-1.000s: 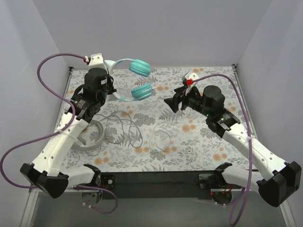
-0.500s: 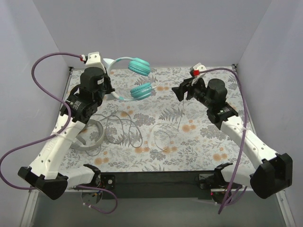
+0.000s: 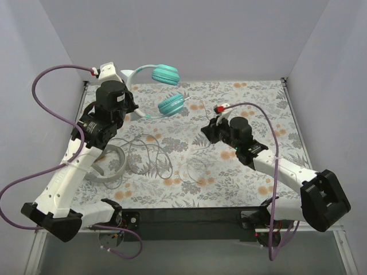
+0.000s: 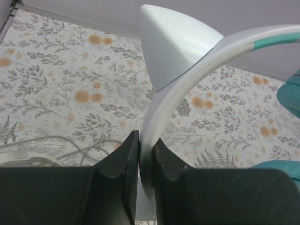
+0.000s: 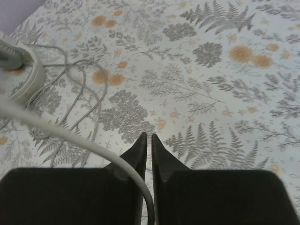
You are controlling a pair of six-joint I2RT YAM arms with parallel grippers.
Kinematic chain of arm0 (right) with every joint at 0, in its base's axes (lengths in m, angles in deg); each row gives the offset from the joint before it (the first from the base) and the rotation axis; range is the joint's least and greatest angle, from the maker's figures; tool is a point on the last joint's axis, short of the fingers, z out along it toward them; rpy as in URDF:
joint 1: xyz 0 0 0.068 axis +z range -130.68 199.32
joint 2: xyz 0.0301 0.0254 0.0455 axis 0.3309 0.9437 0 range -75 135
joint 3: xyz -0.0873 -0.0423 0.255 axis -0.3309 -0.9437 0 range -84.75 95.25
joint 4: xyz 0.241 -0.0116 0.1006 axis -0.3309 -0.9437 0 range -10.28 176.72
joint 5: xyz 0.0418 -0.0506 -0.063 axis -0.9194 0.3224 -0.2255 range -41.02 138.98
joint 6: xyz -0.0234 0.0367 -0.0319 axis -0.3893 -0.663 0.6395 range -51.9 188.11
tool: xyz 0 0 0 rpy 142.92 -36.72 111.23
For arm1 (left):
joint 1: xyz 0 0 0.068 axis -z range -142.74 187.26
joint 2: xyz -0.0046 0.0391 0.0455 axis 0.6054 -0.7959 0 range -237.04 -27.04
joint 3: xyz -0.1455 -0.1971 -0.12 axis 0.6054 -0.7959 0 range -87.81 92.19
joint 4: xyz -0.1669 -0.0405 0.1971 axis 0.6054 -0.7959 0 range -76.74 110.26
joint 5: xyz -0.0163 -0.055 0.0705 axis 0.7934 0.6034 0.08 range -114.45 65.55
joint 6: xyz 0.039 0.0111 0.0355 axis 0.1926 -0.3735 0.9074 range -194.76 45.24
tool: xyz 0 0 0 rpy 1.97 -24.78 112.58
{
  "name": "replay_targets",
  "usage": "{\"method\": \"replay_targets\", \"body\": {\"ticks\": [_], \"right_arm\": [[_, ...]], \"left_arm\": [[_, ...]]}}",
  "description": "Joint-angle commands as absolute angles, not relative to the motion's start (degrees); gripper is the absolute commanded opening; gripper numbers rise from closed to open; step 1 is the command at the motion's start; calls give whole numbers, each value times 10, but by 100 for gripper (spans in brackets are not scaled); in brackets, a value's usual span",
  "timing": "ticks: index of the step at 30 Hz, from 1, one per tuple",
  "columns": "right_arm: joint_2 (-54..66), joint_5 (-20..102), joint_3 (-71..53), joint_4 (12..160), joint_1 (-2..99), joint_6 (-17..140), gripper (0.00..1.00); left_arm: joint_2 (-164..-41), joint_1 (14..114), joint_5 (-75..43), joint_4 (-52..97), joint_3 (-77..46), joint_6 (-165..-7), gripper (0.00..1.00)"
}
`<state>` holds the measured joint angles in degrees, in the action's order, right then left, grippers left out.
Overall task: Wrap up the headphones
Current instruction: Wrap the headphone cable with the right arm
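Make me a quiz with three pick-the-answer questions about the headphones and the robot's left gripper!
1. Where do the white-grey headphones lie?
A) on the left side of the flowery table
B) hanging on the back wall
C) at the far right corner

2. How many teal ear cups can you see?
A) one
B) two
C) four

3. What is the left gripper doing?
A) open above the table
B) shut on the pale headband
C) shut on a purple cable

Answers:
1 A: the top view shows them on the table's left side.
2 B: two teal cups show in the top view.
3 B: the left wrist view shows both fingers pinching the headband.
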<state>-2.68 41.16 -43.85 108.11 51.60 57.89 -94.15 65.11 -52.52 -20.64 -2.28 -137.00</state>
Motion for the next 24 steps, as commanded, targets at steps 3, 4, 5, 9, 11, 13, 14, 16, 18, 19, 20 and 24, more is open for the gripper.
{"method": "replay_targets", "body": {"ticks": [3,4,5,9,11,13,14,16,18,19,20,24], "right_arm": [[-28,535,-457,1120,626,520,12],[-22,545,-458,1114,653,519,12],[-11,563,-460,1114,666,519,13],[21,580,-455,1114,709,502,15],[36,594,-444,1114,728,496,15],[44,603,-438,1114,737,490,15],[43,603,-439,1114,739,485,15],[41,601,-439,1116,748,479,16],[35,614,-441,1116,758,479,20],[32,613,-443,1115,760,480,24],[22,615,-446,1114,761,478,26],[-6,629,-463,1115,761,499,44]], "left_arm": [[-966,648,-558,-196,10,-1466,0],[-973,646,-557,-196,10,-1472,0],[-984,644,-552,-197,10,-1479,0],[-1000,627,-521,-182,-8,-1516,0],[-1001,617,-499,-167,-27,-1536,0],[-999,603,-477,-155,-46,-1552,0],[-999,594,-466,-150,-51,-1554,0],[-997,572,-436,-145,-63,-1564,0],[-993,538,-397,-129,-84,-1576,0],[-987,529,-389,-122,-91,-1578,0],[-983,519,-381,-116,-98,-1576,0],[-978,514,-371,-113,-102,-1572,0]]}}
